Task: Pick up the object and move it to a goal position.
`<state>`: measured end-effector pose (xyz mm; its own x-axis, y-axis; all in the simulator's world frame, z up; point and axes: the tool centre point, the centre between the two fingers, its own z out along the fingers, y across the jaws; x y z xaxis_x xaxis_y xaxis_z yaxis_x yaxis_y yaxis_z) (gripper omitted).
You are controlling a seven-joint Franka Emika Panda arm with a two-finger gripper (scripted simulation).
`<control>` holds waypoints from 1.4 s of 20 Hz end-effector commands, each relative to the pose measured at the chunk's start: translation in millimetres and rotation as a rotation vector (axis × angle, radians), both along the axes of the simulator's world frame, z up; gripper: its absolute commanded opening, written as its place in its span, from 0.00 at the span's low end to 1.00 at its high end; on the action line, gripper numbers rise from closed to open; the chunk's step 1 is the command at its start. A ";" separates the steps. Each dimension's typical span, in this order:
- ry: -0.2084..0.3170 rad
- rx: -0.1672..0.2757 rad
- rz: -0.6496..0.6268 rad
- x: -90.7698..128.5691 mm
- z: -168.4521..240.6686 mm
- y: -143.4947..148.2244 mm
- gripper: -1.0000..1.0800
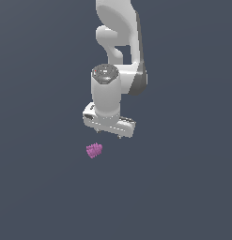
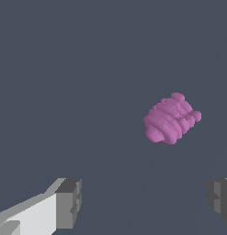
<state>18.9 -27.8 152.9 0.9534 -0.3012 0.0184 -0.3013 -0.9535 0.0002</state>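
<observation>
- My gripper [image 1: 109, 133] is spread wide apart and has nothing in it.
- In the wrist view I see my two dark fingertips [image 2: 69, 202], one on each side, with a big gap of bare floor between them.
- The object [image 1: 94, 150] is a tiny pink lump with ridges all around it, a bit like a small screw or a bead.
- It is much smaller than my gripper.
- It lies on the dark grey tabletop [image 1: 183, 187], all by itself.
- In the exterior view the object sits a little below my gripper and a bit toward the exterior view's left.
- My gripper is near the object but not touching it. I see grey between them.
- In the wrist view the object [image 2: 172, 118] is not in the gap between my fingertips. It lies out ahead of them, nearer to one fingertip than to the other.
- The object looks tipped over on its side, with the ridges running across it.
- My white arm [image 1: 118, 37] comes down from the top of the exterior view, and my gripper points down at the tabletop.
- I cannot tell how high my gripper is above the tabletop.
</observation>
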 end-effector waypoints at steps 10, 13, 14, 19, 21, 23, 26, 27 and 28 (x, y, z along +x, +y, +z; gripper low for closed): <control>0.011 0.014 -0.398 11.5 -30.5 -35.6 0.96; 0.012 0.015 -0.500 14.0 -38.4 -45.0 0.96; 0.013 0.015 -0.533 14.8 -40.8 -48.0 0.96; 0.014 0.014 -0.667 17.6 -51.1 -60.7 0.96; 0.014 0.014 -0.709 18.4 -54.3 -64.6 0.96; 0.014 0.014 -0.744 19.1 -56.9 -67.9 0.96; 0.014 0.013 -0.782 19.8 -59.8 -71.7 0.96; 0.014 0.013 -0.792 19.9 -60.5 -72.6 0.96; 0.014 0.013 -0.800 20.1 -61.1 -73.3 0.96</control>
